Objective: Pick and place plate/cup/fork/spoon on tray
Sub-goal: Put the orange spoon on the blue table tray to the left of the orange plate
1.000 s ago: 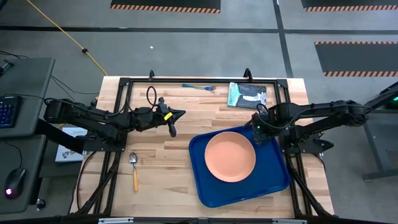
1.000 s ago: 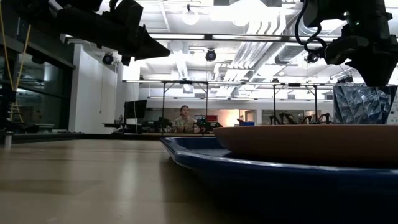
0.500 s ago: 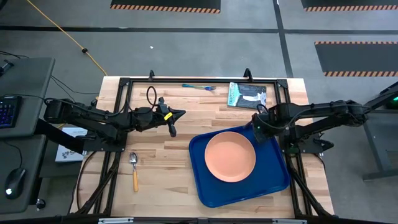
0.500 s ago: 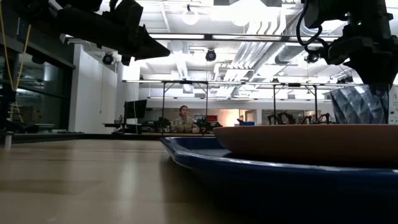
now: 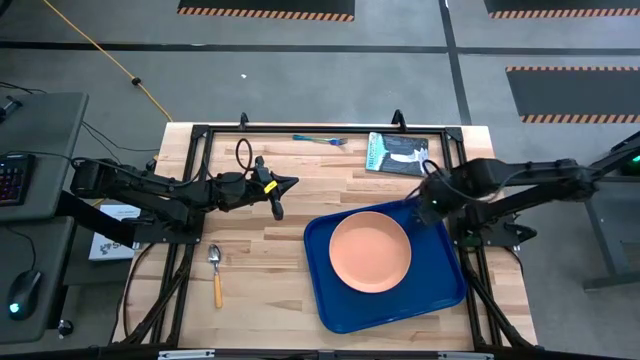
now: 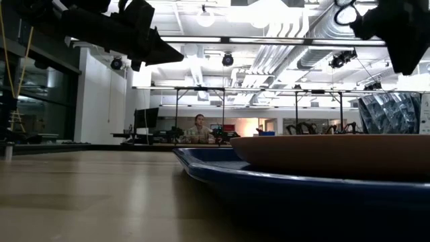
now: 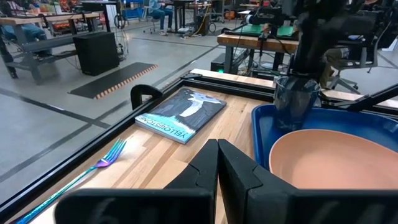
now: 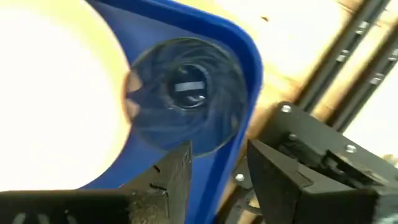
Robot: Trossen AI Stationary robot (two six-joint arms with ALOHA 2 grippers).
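A clear ribbed cup [image 8: 183, 93] stands upright on its base in the far right corner of the blue tray [image 5: 340, 300], beside the peach plate [image 5: 370, 250]. My right gripper [image 8: 214, 162] hovers open above the cup, clear of it; in the low view the gripper [image 6: 403, 33] hangs well over the cup [image 6: 393, 114]. My left gripper [image 5: 278, 195] waits shut above the middle of the table. The blue-handled fork [image 5: 320, 139] lies at the far edge. The orange-handled spoon [image 5: 216, 270] lies near the left side.
A small dark book [image 5: 397, 152] lies flat at the far edge, just beyond the tray's far right corner. A black metal frame [image 5: 200, 135] runs around the tabletop. Bare wood lies between the spoon and the tray.
My right gripper has opened, let go of the cup, and risen away from it, drifting slightly toward the table's right edge. The cup, held and briefly tilted before, now stands free and upright on the tray.
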